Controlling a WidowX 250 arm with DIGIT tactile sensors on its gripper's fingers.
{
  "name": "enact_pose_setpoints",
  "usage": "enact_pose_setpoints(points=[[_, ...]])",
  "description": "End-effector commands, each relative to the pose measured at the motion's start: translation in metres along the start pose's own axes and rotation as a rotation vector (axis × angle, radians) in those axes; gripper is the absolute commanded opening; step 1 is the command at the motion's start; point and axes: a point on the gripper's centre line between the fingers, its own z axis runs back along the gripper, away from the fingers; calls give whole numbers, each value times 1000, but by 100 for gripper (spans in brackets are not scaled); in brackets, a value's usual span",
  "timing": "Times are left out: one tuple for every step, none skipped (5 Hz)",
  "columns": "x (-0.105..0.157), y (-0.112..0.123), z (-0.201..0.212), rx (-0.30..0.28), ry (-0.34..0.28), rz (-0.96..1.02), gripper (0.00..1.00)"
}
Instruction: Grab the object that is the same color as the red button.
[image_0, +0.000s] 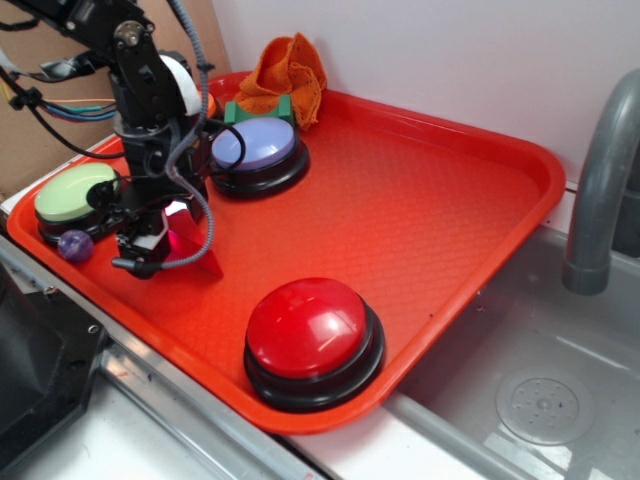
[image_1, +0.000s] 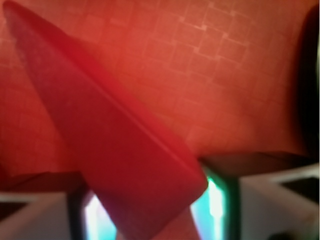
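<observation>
Red plastic fills almost everything here: the red tray (image_0: 470, 200), with a fine grid texture, lies on a metal counter beside a sink (image_0: 545, 400) and a grey faucet (image_0: 600, 190), with a pale wall behind. On the tray, the biggest thing is the red button (image_0: 312, 335), a glossy dome on a black base at the near edge. Further back are a purple button (image_0: 255, 150), a green button (image_0: 75, 195) at the left rim, an orange cloth (image_0: 290, 75) over a green block (image_0: 262, 110), and a small purple ball (image_0: 75, 245).

The smallest task thing is the red wedge (image_1: 125, 165), matte and the same color as the red button. It is at the left part of the tray, near the green button, and its broad end sits between the fingers of the gripper (image_0: 160, 235). In the wrist view the two pads stand close at each side of it and seem to pinch it, but I cannot tell how firm the contact is.

I judge the wedge is light, stiff and not fragile. Its sloped face may slip from the pads, so the flat parallel sides are the better place to hold. The tray looks textured, but the wedge can still slide if pushed.
</observation>
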Motion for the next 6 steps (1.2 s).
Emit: enact_pose_setpoints(points=[[7,5,10,1,-44,64,0],[8,5,20,-29,-69,196,0],[8,5,39,-63,-124,427,0],[12,6,64,-73,-86,653,0],[13,7,91,-105,-94,886,0],[14,5,121,-87,-134,1065,0]])
